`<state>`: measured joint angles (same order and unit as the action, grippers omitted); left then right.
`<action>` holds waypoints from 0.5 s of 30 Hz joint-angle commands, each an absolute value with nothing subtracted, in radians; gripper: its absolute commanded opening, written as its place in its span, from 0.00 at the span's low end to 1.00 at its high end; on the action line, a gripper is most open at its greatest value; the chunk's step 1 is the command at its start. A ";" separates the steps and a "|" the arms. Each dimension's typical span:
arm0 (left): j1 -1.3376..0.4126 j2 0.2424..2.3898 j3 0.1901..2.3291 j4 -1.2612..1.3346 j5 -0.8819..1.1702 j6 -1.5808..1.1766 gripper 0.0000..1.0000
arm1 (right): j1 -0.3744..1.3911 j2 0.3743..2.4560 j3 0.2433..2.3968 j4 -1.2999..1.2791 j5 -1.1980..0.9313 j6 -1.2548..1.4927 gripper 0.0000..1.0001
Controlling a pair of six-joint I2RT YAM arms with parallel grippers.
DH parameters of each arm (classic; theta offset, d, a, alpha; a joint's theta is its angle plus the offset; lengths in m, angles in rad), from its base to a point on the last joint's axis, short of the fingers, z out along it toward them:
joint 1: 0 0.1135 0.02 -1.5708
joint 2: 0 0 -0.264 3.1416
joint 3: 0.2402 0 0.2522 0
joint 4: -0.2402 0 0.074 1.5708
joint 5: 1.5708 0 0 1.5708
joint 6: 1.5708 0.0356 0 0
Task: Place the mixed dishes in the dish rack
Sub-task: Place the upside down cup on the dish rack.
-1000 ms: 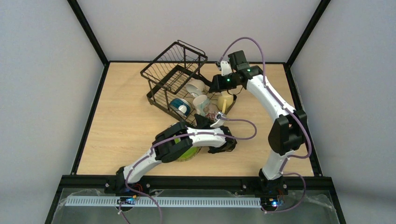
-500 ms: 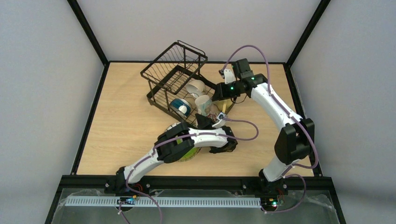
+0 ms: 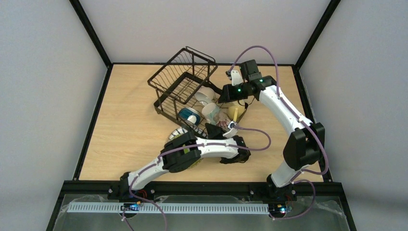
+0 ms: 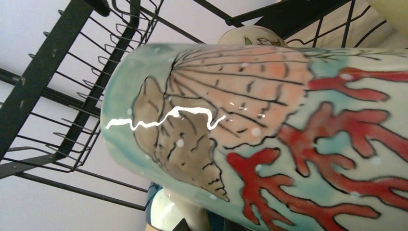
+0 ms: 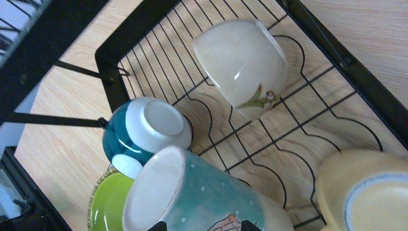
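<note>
Your left gripper [image 3: 211,128] crowds the painted mug [image 4: 269,130] tipped in the dish rack [image 5: 337,50]; you cannot tell its grip. Your right gripper [image 5: 202,224] hangs wide above, likely to steady it.

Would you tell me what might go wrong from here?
The seashell mug lies on its side at the edge of the dish rack, so it may roll off. The left gripper and right gripper crowd the same corner and could collide. The green plate sits on the table under the left arm, which might knock it.
</note>
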<state>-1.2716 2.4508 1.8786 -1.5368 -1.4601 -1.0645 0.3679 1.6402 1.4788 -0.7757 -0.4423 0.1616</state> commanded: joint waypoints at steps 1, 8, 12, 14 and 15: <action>-1.378 2.500 1.859 -1.447 -1.256 -1.036 0.38 | 0.371 1.656 1.528 -0.773 -0.465 0.170 0.88; -1.380 2.496 1.860 -1.447 -1.256 -1.028 0.10 | 0.372 1.657 1.538 -0.795 -0.466 0.172 0.88; -1.379 2.505 1.859 -1.448 -1.254 -1.032 0.02 | 0.371 1.639 1.504 -0.791 -0.453 0.173 0.88; -1.380 2.505 1.855 -1.449 -1.249 -1.039 0.02 | 0.371 1.618 1.472 -0.778 -0.448 0.176 0.88; -1.380 2.502 1.851 -1.449 -1.248 -1.043 0.03 | 0.371 1.605 1.456 -0.771 -0.442 0.178 0.88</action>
<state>-1.3331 2.4355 1.8805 -1.5318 -1.4525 -1.0573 0.3679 1.6493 1.5059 -0.7746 -0.4587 0.1669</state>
